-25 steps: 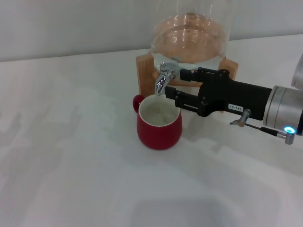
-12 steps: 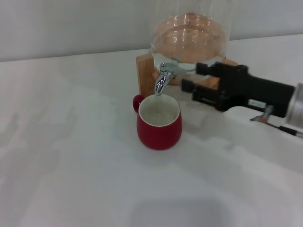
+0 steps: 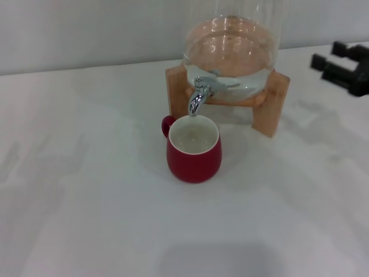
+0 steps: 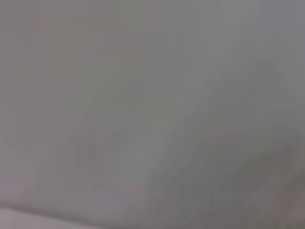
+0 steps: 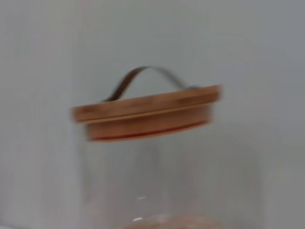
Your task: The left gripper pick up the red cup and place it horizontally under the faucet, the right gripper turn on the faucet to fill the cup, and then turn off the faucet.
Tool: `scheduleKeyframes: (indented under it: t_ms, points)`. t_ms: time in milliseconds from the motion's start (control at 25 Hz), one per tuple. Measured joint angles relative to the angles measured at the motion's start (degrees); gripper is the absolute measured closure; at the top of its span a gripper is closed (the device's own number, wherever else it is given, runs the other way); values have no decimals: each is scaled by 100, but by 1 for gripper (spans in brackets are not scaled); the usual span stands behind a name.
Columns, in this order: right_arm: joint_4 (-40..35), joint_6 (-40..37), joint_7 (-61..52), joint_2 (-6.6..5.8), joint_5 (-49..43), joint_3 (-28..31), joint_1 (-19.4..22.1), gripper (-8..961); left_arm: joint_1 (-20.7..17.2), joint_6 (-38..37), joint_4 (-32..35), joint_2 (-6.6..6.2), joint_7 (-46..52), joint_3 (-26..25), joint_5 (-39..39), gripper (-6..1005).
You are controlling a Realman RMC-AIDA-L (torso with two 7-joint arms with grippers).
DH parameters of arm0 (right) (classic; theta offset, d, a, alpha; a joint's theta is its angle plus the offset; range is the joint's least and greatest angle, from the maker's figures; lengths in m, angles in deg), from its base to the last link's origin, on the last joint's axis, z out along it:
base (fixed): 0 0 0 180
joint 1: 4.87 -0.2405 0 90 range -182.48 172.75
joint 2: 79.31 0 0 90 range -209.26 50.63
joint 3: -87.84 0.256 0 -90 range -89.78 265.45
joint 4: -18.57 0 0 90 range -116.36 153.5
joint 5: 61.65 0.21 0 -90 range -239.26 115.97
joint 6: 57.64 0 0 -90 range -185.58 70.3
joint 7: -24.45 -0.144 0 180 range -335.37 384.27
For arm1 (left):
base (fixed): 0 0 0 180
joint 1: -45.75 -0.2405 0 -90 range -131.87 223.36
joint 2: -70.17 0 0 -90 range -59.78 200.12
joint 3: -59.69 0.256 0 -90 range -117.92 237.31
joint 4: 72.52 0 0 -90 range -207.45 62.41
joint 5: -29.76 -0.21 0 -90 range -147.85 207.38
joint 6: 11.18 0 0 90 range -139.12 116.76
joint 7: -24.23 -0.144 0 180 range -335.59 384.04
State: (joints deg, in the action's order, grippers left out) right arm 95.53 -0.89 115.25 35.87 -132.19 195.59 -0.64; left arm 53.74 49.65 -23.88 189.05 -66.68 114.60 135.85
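right gripper (image 3: 323, 62) withdrawn from faucet (image 3: 199, 96), jaws apart

Right gripper (image 3: 328, 60) at far right edge of head view, only black fingertips showing, the two tips apart, holding nothing. Left gripper not seen in any view.

No text, label, brand, number or sign can be read on anything shown in any of the three views
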Motion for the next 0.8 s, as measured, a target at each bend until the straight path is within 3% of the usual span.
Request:
scheduleKeyframes:
  t_ms: [320,520,800]
  points:
    - [-504,-86,127,-4,-34,1061,-334,322,-158,471,36,-85,832,-215,-491,375]
    - [-914,-263,159,-22,-140,1488,-511,322,-351,1216,72,29,319,-700,-432,375]
    - [-1363,-358,162,-5,-328,1700,-549,322,-449,1879,46,46,-435,-737,-302,375]
